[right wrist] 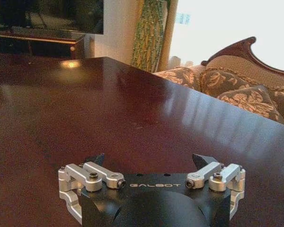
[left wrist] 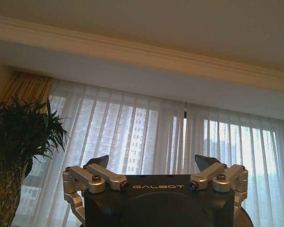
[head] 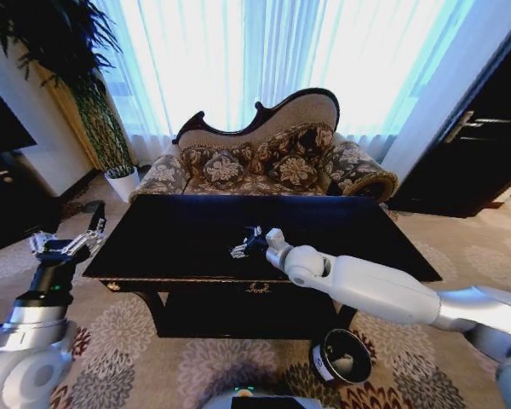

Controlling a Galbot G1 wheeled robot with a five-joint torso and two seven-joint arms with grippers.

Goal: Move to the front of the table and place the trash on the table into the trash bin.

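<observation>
Over the table (head: 187,234), right tool (head: 243,244) fingertips visible.

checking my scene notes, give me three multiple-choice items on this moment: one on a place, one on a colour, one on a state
1. Where does the trash bin stand?
A. on the sofa
B. on the floor by the table's near right corner
C. on the table top

2. What colour is the table top?
A. glossy black
B. white
C. green

3. How are the fingers of the right tool?
A. shut on a cup
B. spread apart, holding nothing
C. shut on a paper lump

Answers:
1 B, the head view shows it on the carpet below the right arm.
2 A, the head view shows a dark, shiny top.
3 B, the right wrist view shows both fingertips wide apart over bare table top.
</observation>
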